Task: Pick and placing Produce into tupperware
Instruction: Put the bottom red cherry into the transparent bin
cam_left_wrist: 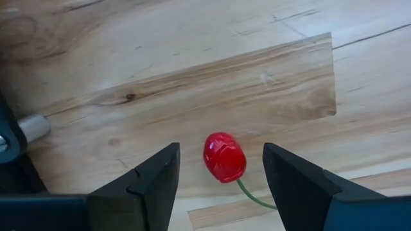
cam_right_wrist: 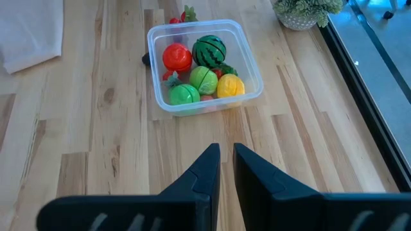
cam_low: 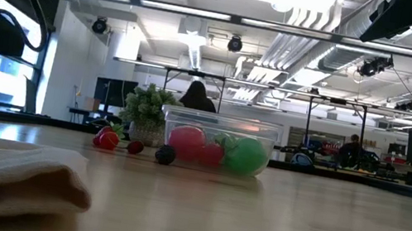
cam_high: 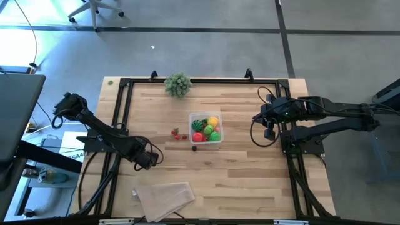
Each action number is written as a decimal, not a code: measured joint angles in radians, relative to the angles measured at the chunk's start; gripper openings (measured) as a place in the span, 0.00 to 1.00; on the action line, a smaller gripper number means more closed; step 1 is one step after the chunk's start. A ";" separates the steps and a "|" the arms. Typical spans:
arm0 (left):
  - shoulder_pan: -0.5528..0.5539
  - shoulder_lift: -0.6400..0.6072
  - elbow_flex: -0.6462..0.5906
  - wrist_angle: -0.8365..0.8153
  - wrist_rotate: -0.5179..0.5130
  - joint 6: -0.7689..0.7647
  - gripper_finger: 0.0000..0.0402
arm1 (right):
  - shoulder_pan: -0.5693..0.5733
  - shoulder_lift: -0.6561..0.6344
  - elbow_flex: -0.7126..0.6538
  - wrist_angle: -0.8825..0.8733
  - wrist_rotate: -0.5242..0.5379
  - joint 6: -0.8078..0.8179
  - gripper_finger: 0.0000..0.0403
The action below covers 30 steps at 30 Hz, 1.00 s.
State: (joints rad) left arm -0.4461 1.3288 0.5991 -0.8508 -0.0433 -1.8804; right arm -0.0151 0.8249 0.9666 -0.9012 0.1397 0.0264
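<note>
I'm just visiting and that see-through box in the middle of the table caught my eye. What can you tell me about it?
The tupperware is a small clear plastic box, rectangular with rounded corners, no lid on it, standing upright on the wooden table near its middle. Inside lie toy produce: a striped watermelon ball, a red tomato-like piece, two green pieces and a yellow one. A few small red pieces and a dark one lie on the wood just outside it. Neither gripper touches it.

Produce in the tupperware at table centre, cloth near the front edge.
</note>
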 joint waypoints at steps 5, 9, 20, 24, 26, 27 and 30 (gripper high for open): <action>0.000 0.024 0.000 0.014 0.002 0.015 0.53 | 0.000 0.000 0.000 0.000 0.000 0.000 0.09; 0.000 0.026 0.000 0.013 0.011 0.022 0.53 | 0.000 0.000 0.000 0.000 0.000 0.000 0.09; 0.000 0.026 0.000 0.018 0.011 0.010 0.42 | 0.000 0.000 0.000 0.000 0.000 0.000 0.09; 0.000 0.026 0.000 0.018 0.011 -0.009 0.38 | 0.000 0.000 0.000 0.000 0.000 0.000 0.09; 0.000 0.026 0.000 0.018 0.013 -0.010 0.37 | 0.000 0.000 0.000 0.000 0.000 0.000 0.09; 0.000 0.026 0.000 0.018 0.013 -0.010 0.37 | 0.000 0.000 0.000 0.000 0.000 0.000 0.09; 0.000 0.026 0.000 0.018 0.014 -0.010 0.37 | 0.000 0.000 0.000 0.000 0.000 0.000 0.09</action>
State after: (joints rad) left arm -0.4461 1.3544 0.5987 -0.8330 -0.0290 -1.8904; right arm -0.0154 0.8249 0.9665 -0.9012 0.1396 0.0263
